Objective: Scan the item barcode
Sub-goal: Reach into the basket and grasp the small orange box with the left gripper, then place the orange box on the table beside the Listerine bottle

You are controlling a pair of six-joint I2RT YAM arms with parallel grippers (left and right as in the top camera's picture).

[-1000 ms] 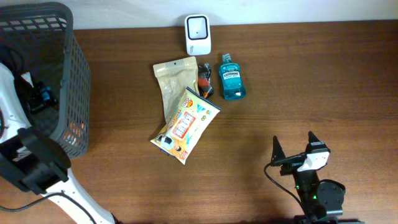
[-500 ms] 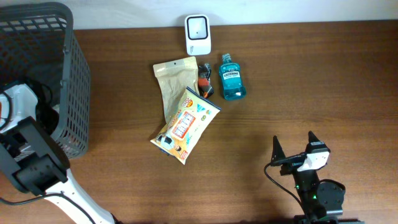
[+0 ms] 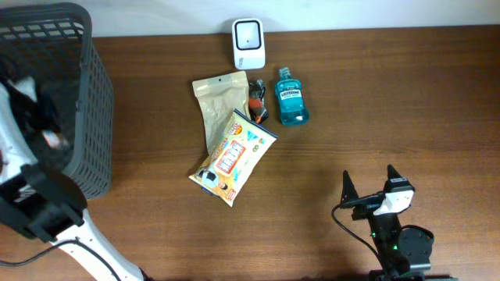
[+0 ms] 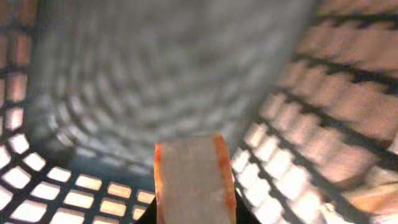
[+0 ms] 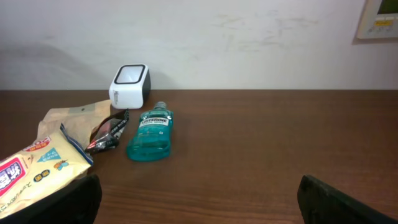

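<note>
Basket: left claw has closed on orange-edged packet

Your overhead and right wrist views: bright, even, mostly sharp. Your left wrist view: dim, motion-smeared basket, soft packet, warm glow right.

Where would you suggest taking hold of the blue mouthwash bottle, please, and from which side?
Probably grip the blue mouthwash bottle across its wide body, below the neck, coming straight down from above: it lies flat, label up, cap toward the scanner, long sides exposed.
</note>
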